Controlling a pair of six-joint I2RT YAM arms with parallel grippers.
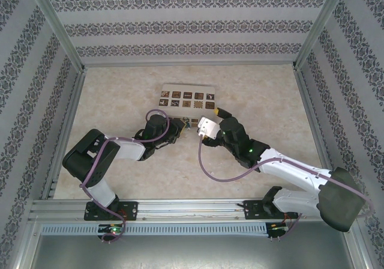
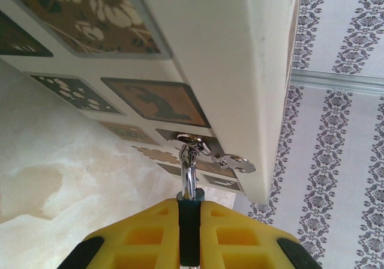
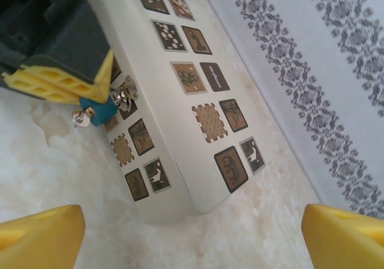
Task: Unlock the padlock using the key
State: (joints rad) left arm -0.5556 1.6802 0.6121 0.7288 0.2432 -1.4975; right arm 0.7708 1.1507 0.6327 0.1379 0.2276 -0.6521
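You're clenching the padlock (image 3: 96, 108) in your left hand (image 2: 190, 210), its shackle pointing forward into the white box (image 3: 180, 131). Your right hand (image 3: 192, 228) is hanging released.

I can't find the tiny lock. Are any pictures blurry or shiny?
Left wrist view: the padlock's silver loop glints. Right wrist view: the right claw's yellow fingers are blurry; the white box is crisp. Top view: soft even light.

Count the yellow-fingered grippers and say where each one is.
2. The left gripper is shut on the padlock at the white box's edge; the right gripper hangs open beside that box.
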